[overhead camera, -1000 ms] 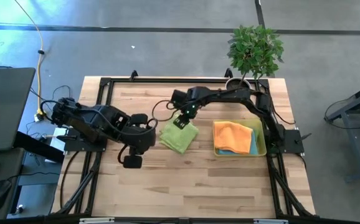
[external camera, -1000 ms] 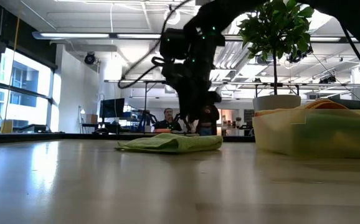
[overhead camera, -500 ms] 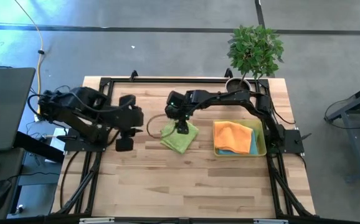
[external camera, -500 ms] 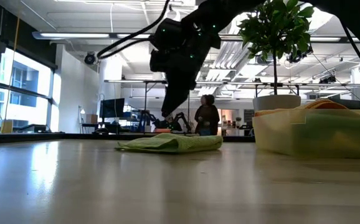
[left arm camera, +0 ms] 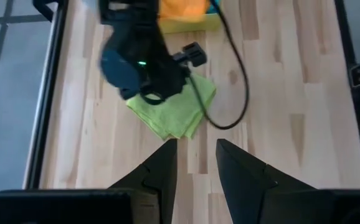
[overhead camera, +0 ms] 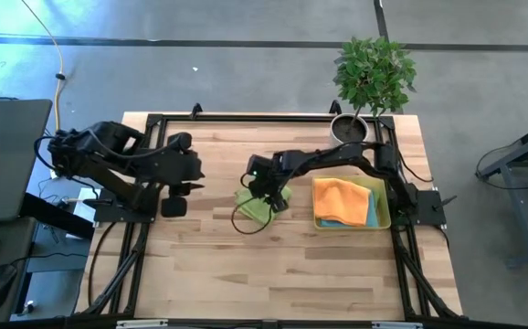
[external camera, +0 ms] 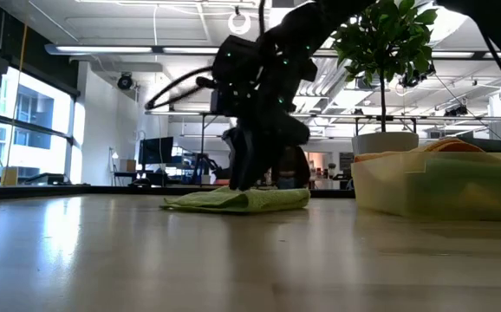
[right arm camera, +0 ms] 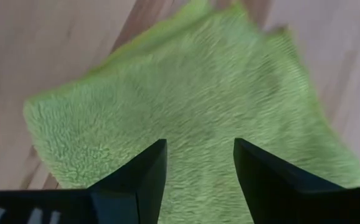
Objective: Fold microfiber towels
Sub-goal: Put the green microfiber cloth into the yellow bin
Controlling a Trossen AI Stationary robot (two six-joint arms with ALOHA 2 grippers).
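Your right gripper (overhead camera: 262, 194) sits directly over the folded lime green towel (overhead camera: 254, 206) in the high view, near the middle of the table (overhead camera: 246, 265). Beside it, the yellow-green bin (overhead camera: 383, 215) holds an orange towel (overhead camera: 342, 198) on top of a teal blue towel (overhead camera: 332, 222). Your left gripper (overhead camera: 174, 203) waits well apart, near the table's left edge. A potted plant (overhead camera: 374, 73) stands at the far right corner.

Looking level across the table in the low view, you see the right gripper (external camera: 243, 178) reaching down to the lime green towel (external camera: 237, 200), which lies flat on the wood; whether the tips touch it is not clear. The bin (external camera: 441, 186) stands at the right with the plant's white pot (external camera: 385, 141) behind it.

From your left wrist view, the left gripper (left arm camera: 195, 162) has its fingers (left arm camera: 161, 171) a narrow gap apart with nothing between them. Farther off, the right arm covers part of the lime green towel (left arm camera: 180, 115).

From your right wrist view, the right gripper (right arm camera: 198, 171) has its fingers (right arm camera: 146, 177) spread apart and empty, hanging just above the lime green towel (right arm camera: 192, 106), which fills most of the picture.
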